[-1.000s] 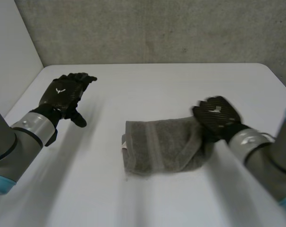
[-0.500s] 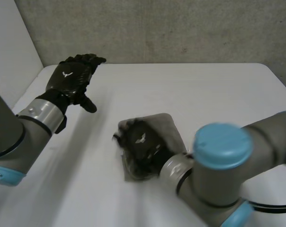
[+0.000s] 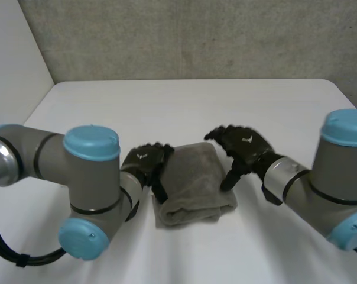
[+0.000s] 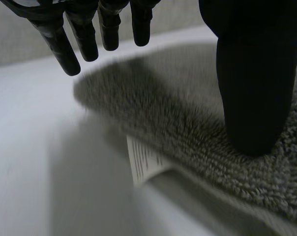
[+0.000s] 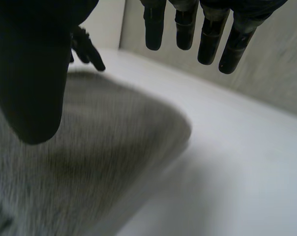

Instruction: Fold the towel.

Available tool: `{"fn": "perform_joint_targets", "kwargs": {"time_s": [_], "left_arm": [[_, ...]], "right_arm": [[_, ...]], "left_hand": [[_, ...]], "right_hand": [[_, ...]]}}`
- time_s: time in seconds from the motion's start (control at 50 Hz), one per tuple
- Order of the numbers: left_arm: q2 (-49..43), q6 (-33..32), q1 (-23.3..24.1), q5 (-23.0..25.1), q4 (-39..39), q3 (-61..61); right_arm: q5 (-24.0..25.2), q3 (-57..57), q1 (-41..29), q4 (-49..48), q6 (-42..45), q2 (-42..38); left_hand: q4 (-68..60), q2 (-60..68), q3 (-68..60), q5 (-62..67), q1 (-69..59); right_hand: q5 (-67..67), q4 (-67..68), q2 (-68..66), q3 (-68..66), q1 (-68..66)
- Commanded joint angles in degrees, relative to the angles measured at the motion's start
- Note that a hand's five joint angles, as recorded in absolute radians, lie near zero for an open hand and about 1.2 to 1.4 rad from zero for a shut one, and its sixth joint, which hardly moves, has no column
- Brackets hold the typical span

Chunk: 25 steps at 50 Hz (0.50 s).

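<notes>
On my feed the white table (image 3: 184, 100) carries a different picture from a second ago: both arms have swung in towards the middle, where before the left one sat far out by the back corner. The towel (image 3: 193, 183) was lying as a wide strip then; the right arm carried its right end across, and it now sits mid-table as a narrower, thicker bundle, so I judge that fold as made. The left hand (image 3: 144, 163) has come up against the towel's left edge, its thumb (image 4: 254, 88) resting on the top layer and its fingers straight, gripping nothing. The right hand (image 3: 243, 145) has let go and pulled back to the towel's right side, fingers spread and loose above the cloth. A small white label (image 4: 144, 160) pokes out from under the fold beside the left hand.
</notes>
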<state>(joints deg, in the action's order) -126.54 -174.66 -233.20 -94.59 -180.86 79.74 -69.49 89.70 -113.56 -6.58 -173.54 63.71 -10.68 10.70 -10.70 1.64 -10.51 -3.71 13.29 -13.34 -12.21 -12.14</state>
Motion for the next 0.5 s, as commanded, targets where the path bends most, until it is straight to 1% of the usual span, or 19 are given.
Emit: {"fn": "perform_joint_targets", "kwargs": {"time_s": [0.02,0.12,0.16,0.18,0.2,0.22,0.24,0.26,0.28,0.32,0.34,0.36,0.38,0.4,0.42,0.44,0.48,0.5], "left_arm": [[-1.78,-0.33,0.20,-1.57,0.07,0.85],[-0.90,-0.51,0.11,-1.57,-0.02,-0.03],[1.37,-0.94,-0.15,-1.57,0.07,-1.34],[1.38,-0.95,-0.15,-1.57,0.07,-1.34],[3.91,-1.56,-0.41,-1.57,0.07,-1.69],[3.93,-1.56,-0.42,-1.57,0.07,-1.70],[6.89,-2.43,-0.77,-1.57,0.07,-1.87],[9.97,-3.66,-1.47,-1.57,-0.02,-2.05],[10.00,-3.67,-1.47,-1.57,-0.02,-2.05],[16.82,-6.21,-5.06,-1.48,-0.02,-2.14],[16.85,-6.22,-5.08,-1.48,-0.02,-2.14],[20.59,-7.00,-7.43,-1.39,-0.02,-2.31],[20.63,-7.01,-7.45,-1.39,-0.02,-2.31],[24.20,-7.36,-9.80,-1.56,0.07,-2.66],[27.02,-7.36,-11.65,-1.57,0.59,-3.45],[27.05,-7.36,-11.67,-1.57,0.60,-3.45],[30.55,-7.36,-14.38,-1.48,3.48,-5.03],[30.56,-7.36,-14.39,-1.48,3.50,-5.04]], "right_arm": [[-0.47,-6.47,-1.76,5.35,4.00,-8.95],[-2.76,-9.72,-2.46,7.90,7.25,-8.69],[-4.68,-12.17,-2.46,8.51,7.42,-4.93],[-4.69,-12.18,-2.46,8.51,7.42,-4.91],[-5.73,-12.88,-2.29,8.51,7.08,-1.78],[-6.79,-13.41,-2.02,8.16,6.81,1.21],[-6.80,-13.42,-2.02,8.16,6.81,1.24],[-8.19,-13.68,-1.85,7.72,6.72,3.94],[-8.20,-13.68,-1.84,7.72,6.72,3.97],[-12.40,-14.20,-1.49,5.71,5.59,9.13],[-12.42,-14.21,-1.49,5.70,5.58,9.15],[-14.77,-14.29,-1.06,4.57,4.80,11.50],[-17.06,-14.29,-0.27,3.69,4.18,13.35],[-17.08,-14.29,-0.26,3.68,4.17,13.37],[-18.56,-14.47,0.69,3.50,4.26,15.20],[-18.58,-14.47,0.70,3.50,4.26,15.22],[-20.33,-15.61,2.10,4.46,4.43,18.10],[-20.33,-15.61,2.11,4.47,4.44,18.12]], "left_hand": [[-1.55,1.54,-1.53,0.60,-1.73],[-1.21,1.20,-1.19,0.26,-1.39],[-1.05,1.03,-1.03,0.09,-1.22],[-1.04,1.03,-1.03,0.09,-1.22],[-0.71,0.70,-0.69,-0.24,-0.89],[-0.71,0.69,-0.69,-0.25,-0.89],[-0.71,0.69,-0.69,-0.25,-0.89],[-0.71,0.69,-0.69,-0.25,-0.89],[-0.71,0.69,-0.69,-0.25,-0.89],[-1.04,1.03,-1.02,0.09,-1.22],[-1.04,1.03,-1.03,0.09,-1.22],[-1.54,1.53,-1.53,0.59,-1.72],[-1.55,1.53,-1.53,0.59,-1.73],[-1.88,1.87,-1.86,0.93,-2.06],[-2.38,2.37,-2.37,1.43,-2.56],[-2.39,2.38,-2.37,1.44,-2.57],[-2.06,2.04,-2.04,1.10,-2.24],[-2.05,2.04,-2.03,1.10,-2.23]], "right_hand": [[3.71,-3.29,3.34,2.21,2.14],[3.71,-3.29,3.34,2.21,2.14],[3.71,-3.29,3.34,2.21,2.14],[3.71,-3.29,3.34,2.21,2.14],[3.71,-3.29,3.34,2.21,2.14],[3.71,-3.29,3.34,2.21,2.14],[3.71,-3.29,3.34,2.21,2.14],[3.71,-3.29,3.34,2.21,2.14],[3.71,-3.29,3.34,2.21,2.14],[3.71,-3.29,3.34,2.21,2.14],[3.71,-3.29,3.34,2.21,2.14],[3.71,-3.29,3.34,2.21,2.14],[3.71,-3.29,3.34,2.21,2.14],[3.71,-3.29,3.34,2.21,2.14],[3.71,-3.29,3.34,2.21,2.14],[3.71,-3.29,3.34,2.21,2.14],[3.71,-3.29,3.34,2.21,2.14],[3.71,-3.29,3.34,2.21,2.14]]}}
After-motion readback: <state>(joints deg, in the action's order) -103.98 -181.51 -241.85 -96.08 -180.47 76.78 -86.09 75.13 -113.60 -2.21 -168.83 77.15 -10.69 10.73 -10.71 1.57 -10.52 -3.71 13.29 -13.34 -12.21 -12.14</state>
